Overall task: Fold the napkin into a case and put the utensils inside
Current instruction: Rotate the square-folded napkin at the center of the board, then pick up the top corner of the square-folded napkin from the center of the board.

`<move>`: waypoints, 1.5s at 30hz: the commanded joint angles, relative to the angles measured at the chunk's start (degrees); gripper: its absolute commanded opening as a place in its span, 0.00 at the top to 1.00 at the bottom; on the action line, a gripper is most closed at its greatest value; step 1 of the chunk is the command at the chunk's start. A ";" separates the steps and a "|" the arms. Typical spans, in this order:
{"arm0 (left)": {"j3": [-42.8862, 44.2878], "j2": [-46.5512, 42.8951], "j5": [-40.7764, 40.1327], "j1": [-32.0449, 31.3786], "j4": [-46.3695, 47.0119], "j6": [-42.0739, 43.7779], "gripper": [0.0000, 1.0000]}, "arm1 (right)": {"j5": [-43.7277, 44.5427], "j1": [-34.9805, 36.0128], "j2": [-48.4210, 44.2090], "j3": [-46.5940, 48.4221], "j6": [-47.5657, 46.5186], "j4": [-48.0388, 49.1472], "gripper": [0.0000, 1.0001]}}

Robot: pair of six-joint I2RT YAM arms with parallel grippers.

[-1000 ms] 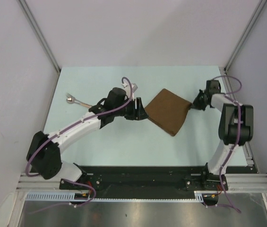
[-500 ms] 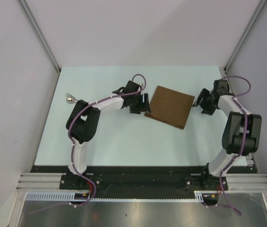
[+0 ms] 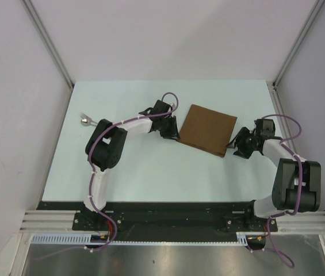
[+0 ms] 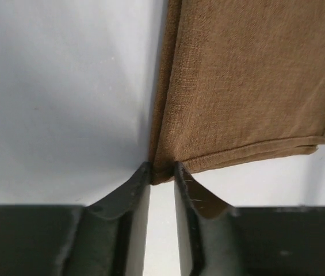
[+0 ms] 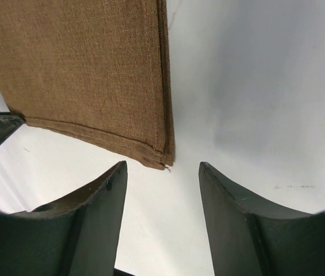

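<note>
The brown napkin [image 3: 208,129] lies flat, folded into a layered square, in the middle of the table. My left gripper [image 3: 172,133] is at its near-left corner. In the left wrist view, the left gripper [image 4: 162,170] has narrow jaws, and both fingertips [image 4: 144,172] press the napkin [image 4: 248,86] corner between them. My right gripper [image 3: 235,147] is open just short of the near-right corner. Seen from the right wrist, the napkin [image 5: 87,69] corner sits ahead of the right gripper [image 5: 162,172], untouched. Two utensils, one with a silver head, lie far left, their handles mostly behind the left arm.
The pale table [image 3: 150,172] is walled by grey panels on the left, back and right. The left arm's elbow [image 3: 104,146] stands between the utensils and the napkin. The black base rail [image 3: 168,215] runs along the near edge.
The right gripper let go of the napkin's right corner, opened and slid to its near-right corner. The napkin turned from a diamond to nearly square. The left jaws narrowed onto the near-left corner.
</note>
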 commanded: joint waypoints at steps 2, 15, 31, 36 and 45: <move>-4.64 0.23 3.79 0.26 4.42 -2.72 0.82 | 1.80 0.26 -2.16 -1.38 1.39 1.15 0.46; -27.40 -9.97 7.48 -7.64 21.99 -16.26 0.99 | 9.97 -0.70 -6.38 -2.53 2.01 -5.27 0.53; -36.90 -28.77 3.89 -9.85 19.46 -13.37 0.51 | 8.32 0.00 3.28 7.05 -4.94 -6.06 0.71; -37.43 -32.47 2.92 -9.32 17.78 -11.08 0.53 | 10.94 0.61 3.03 6.44 -5.02 -6.07 0.64; -37.96 -33.52 5.12 -8.97 18.92 -11.78 0.52 | 10.95 1.40 5.39 6.26 -5.37 -5.89 0.63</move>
